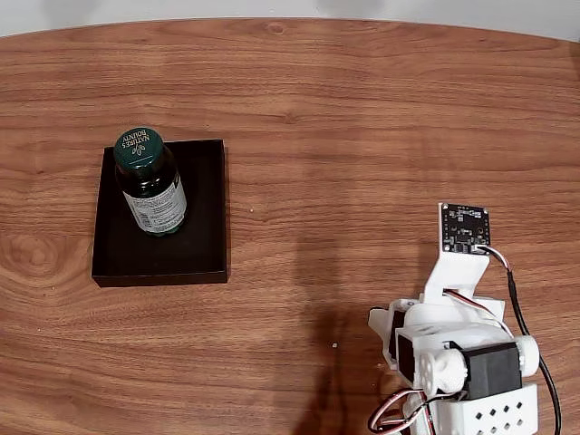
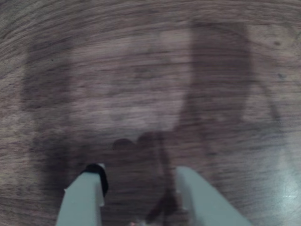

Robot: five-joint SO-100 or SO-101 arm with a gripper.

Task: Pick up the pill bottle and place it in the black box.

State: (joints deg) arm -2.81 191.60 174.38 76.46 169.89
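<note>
Nearest me, by the counter's (image 1: 362, 136) near edge, the folded arm's gripper (image 2: 138, 181) hangs apart and empty, while the pill bottle (image 1: 149, 182) already stands in the black box (image 1: 204, 227) toward the far left corner, so nothing seems left but resting.

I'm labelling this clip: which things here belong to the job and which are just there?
Job:
- pill bottle, standing inside the tray
- black box
- gripper, jaws apart over bare wood in the wrist view

Just there:
- wooden table
- small circuit board on the arm
</note>
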